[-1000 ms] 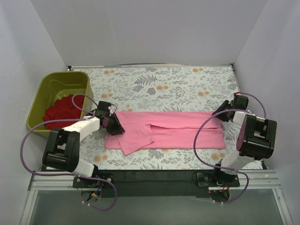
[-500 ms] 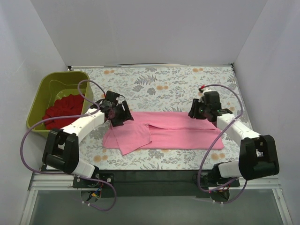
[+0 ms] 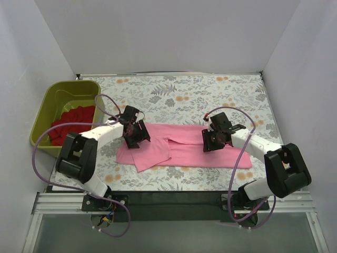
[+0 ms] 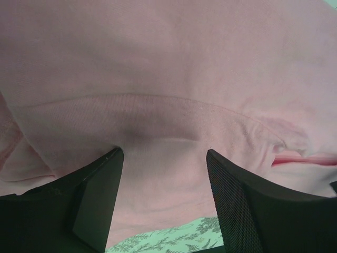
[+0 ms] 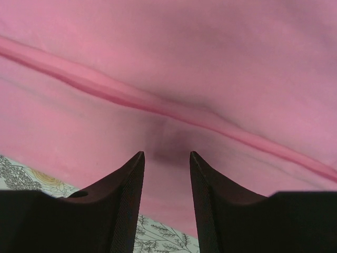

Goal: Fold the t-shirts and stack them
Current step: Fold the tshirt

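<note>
- Two tees in view: the pink tee (image 3: 195, 147) lies as a long folded band across the table (image 3: 184, 95), with a sleeve flap sticking out near its left end.
- Red tee (image 3: 71, 122) sits crumpled in the tub (image 3: 52, 100) at far left.
- Left gripper (image 4: 163, 153) is at the band's left end, fingers spread wide, tips on the cloth.
- Right gripper (image 5: 167, 155) is right of the band's middle, fingers slightly parted, tips on the cloth beside a raised fold.

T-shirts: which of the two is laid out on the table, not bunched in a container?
The pink t-shirt, stretched in a long band across the floral table. The red t-shirt lies crumpled inside the green tub.
</note>
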You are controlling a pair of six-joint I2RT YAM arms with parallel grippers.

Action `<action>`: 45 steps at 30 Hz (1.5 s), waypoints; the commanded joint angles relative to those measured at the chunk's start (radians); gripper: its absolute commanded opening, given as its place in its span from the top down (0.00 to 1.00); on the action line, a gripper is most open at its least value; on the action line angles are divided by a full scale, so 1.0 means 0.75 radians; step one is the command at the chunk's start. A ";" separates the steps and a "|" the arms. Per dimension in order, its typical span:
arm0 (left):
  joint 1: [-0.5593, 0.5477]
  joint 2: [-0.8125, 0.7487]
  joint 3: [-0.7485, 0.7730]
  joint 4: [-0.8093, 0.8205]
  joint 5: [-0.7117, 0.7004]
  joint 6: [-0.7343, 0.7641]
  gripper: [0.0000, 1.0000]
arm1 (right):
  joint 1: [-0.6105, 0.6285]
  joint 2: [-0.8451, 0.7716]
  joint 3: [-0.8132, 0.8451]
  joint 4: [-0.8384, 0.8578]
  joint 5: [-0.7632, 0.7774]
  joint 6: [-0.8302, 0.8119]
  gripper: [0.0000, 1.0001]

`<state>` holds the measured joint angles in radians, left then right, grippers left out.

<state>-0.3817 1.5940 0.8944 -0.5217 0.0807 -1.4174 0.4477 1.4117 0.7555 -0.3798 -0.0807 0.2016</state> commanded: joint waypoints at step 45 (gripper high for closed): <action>0.247 0.339 0.528 0.215 -0.331 0.217 0.38 | 0.655 -0.062 0.165 -0.103 0.061 0.134 0.63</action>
<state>-0.2466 1.7969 1.3048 -0.4183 -0.1493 -1.2434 0.9398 1.3891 0.8848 -0.4568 -0.0551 0.3241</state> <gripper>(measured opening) 0.629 0.376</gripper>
